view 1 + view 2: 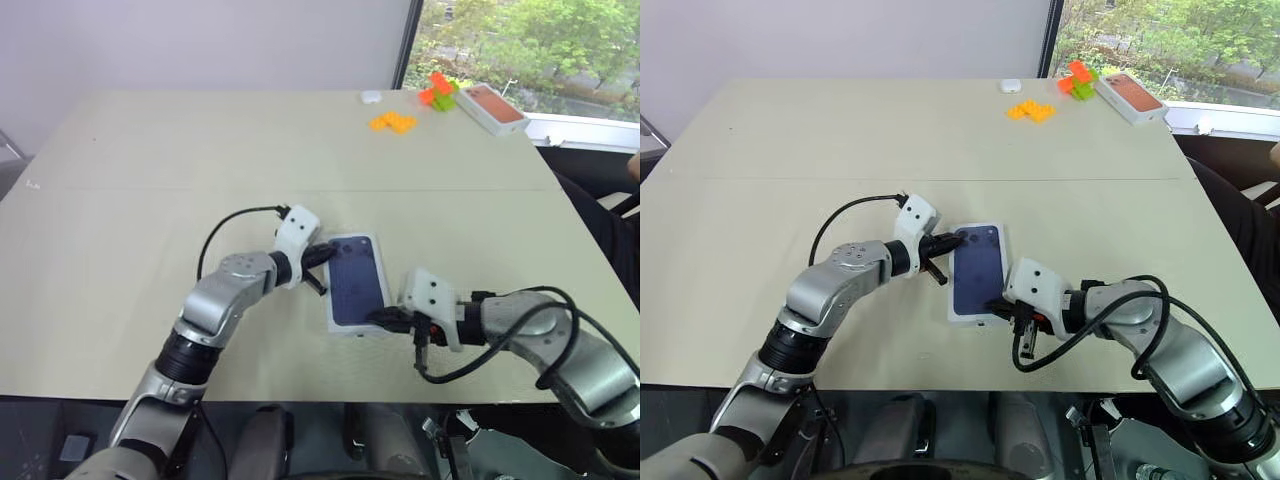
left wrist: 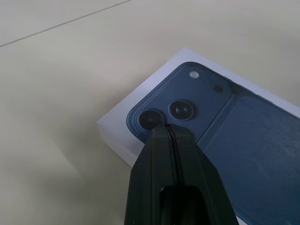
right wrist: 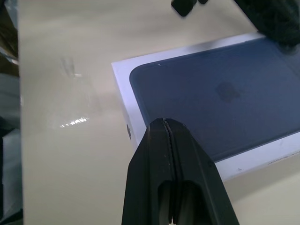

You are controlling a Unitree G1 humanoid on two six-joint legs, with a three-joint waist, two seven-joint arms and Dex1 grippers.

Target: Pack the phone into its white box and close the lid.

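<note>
Phone (image 1: pixel 977 272) partly behind right hand (image 1: pixel 1002 306)

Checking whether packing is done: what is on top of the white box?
The white box shows a dark navy phone image across its top, with both shut grippers' tips at its ends. Its contents are hidden.

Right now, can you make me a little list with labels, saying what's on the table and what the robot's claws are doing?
closed box: white box with a navy phone picture on top, near the table's front edge
left claw: shut, tips at the box's far end
right claw: shut, tips at the box's near end
far corner: box with orange-red top, orange and green blocks, small white thing
</note>
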